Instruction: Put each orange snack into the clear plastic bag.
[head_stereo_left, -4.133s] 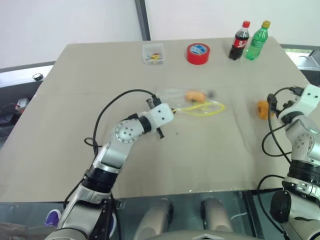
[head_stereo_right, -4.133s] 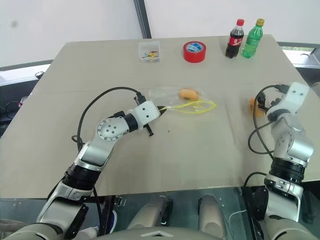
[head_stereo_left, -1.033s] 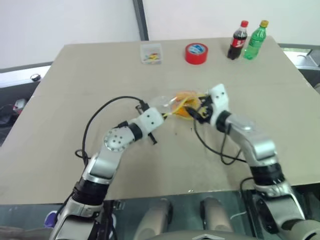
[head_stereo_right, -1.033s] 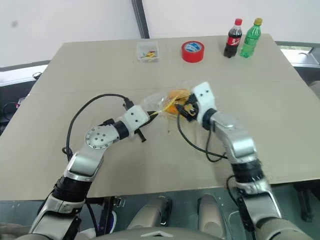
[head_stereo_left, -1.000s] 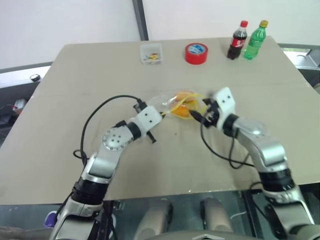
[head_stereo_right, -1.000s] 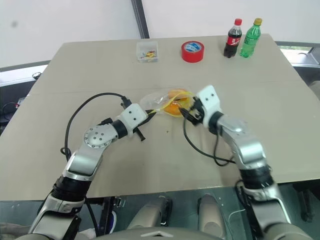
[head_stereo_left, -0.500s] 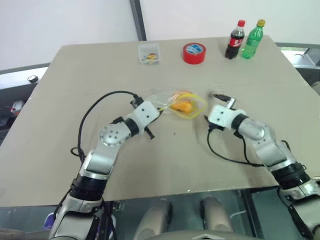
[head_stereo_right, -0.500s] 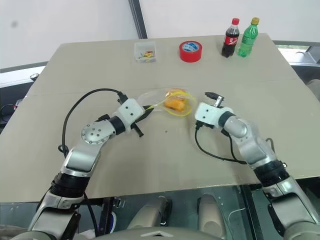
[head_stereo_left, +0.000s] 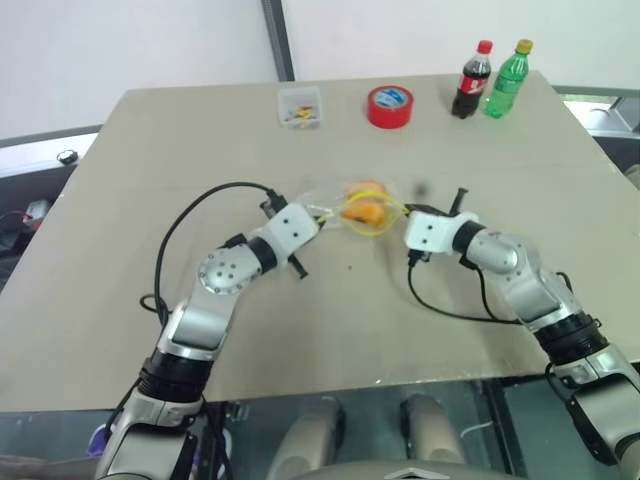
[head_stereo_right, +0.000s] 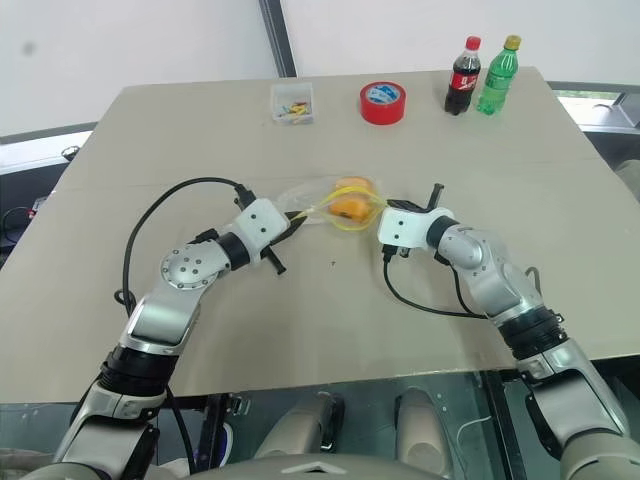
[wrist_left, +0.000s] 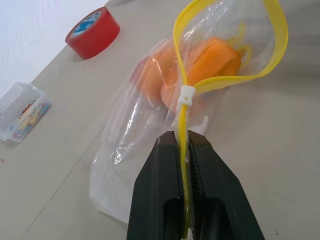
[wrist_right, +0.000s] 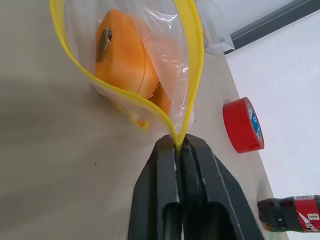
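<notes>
**Both snacks bagged; bag mouth held at each end**

Evidently the loading is done. The clear plastic bag (head_stereo_left: 352, 207) lies at mid-table (head_stereo_left: 300, 330), and both orange snacks (wrist_left: 200, 65) sit inside it, one in front of the other, as seen through the mouth in the right wrist view.

The left gripper (wrist_left: 183, 145) is pressed together on the yellow seal strip (wrist_right: 192, 75) at one end, just below the white slider. The right gripper (wrist_right: 178, 145) pinches the same strip at the opposite end, where its two sides meet.

Held at both ends, the strip is still a slack, open loop between the arms, probably to keep the contents in and ready the zip for closing.

The red tape roll (head_stereo_left: 391, 106), two bottles (head_stereo_left: 494, 78) and small clear box (head_stereo_left: 302, 107) stand well apart.
</notes>
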